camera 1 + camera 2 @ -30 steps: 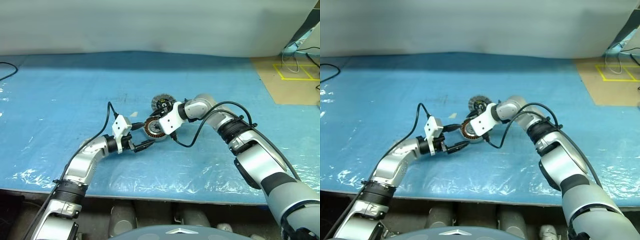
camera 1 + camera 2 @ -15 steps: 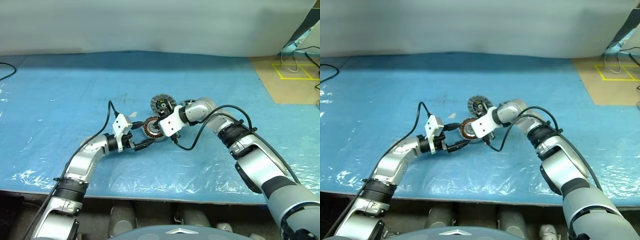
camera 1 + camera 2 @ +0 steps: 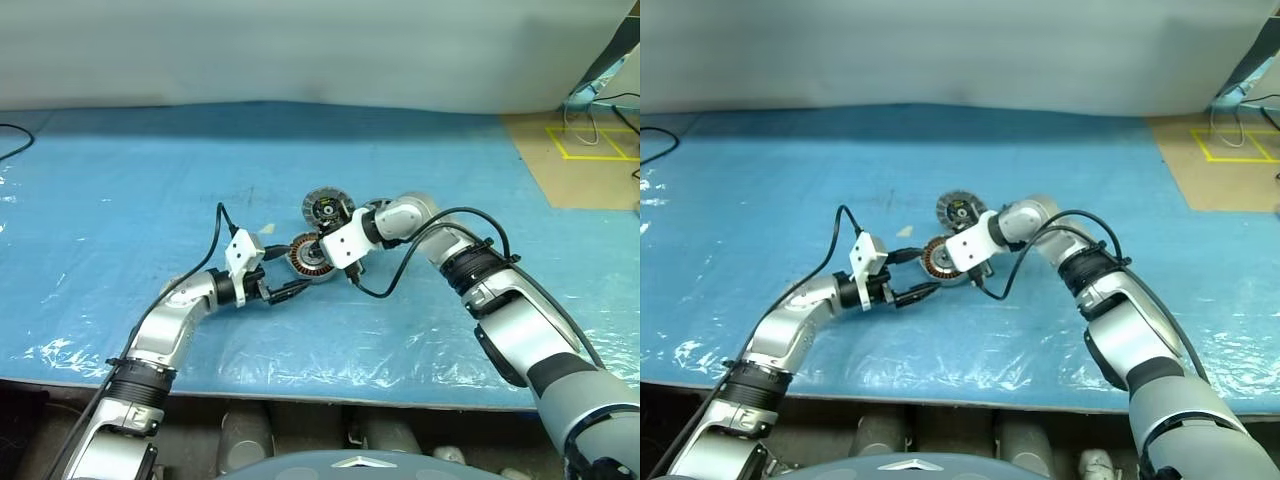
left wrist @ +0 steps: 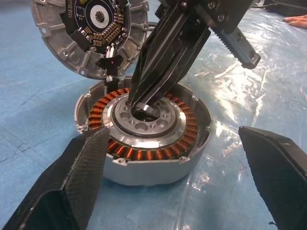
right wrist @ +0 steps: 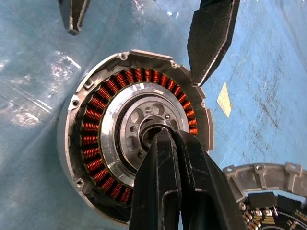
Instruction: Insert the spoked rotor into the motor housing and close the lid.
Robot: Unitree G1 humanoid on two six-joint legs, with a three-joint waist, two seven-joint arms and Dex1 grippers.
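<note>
Blue table (image 3: pixel 120 180), right gripper (image 5: pixel 165 136) together, angled down into motor housing (image 4: pixel 144 139), left gripper (image 4: pixel 168 182) apart.

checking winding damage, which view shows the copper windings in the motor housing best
The right wrist view: it looks down into the motor housing, showing nearly the whole winding ring. The left wrist view shows it at a lower slant; the head views show it small, partly behind the right pincer.

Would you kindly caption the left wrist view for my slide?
Right gripper, fingers shut, dips into the motor housing; the lid leans behind.
</note>
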